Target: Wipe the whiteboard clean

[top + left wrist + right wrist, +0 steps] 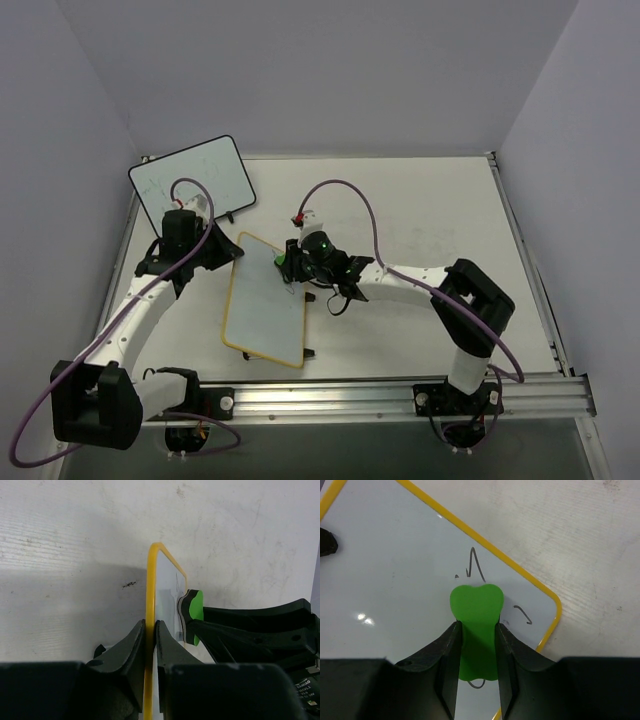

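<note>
The whiteboard (pixel 262 305) with a yellow rim sits tilted on the table, mostly wiped, with a few black strokes (pixel 475 562) left near its far corner. My left gripper (pixel 150 630) is shut on the board's yellow rim (pixel 149 595) at its left edge (pixel 232 262). My right gripper (pixel 477 635) is shut on a green eraser (pixel 476 605) and presses it on the board near the far right corner; the eraser also shows in the top view (pixel 281 260) and in the left wrist view (pixel 196 607).
A second, black-rimmed whiteboard (pixel 192 180) leans at the back left by the wall. The table's rail (pixel 400 395) runs along the near edge. Purple cables (pixel 350 190) arc over both arms.
</note>
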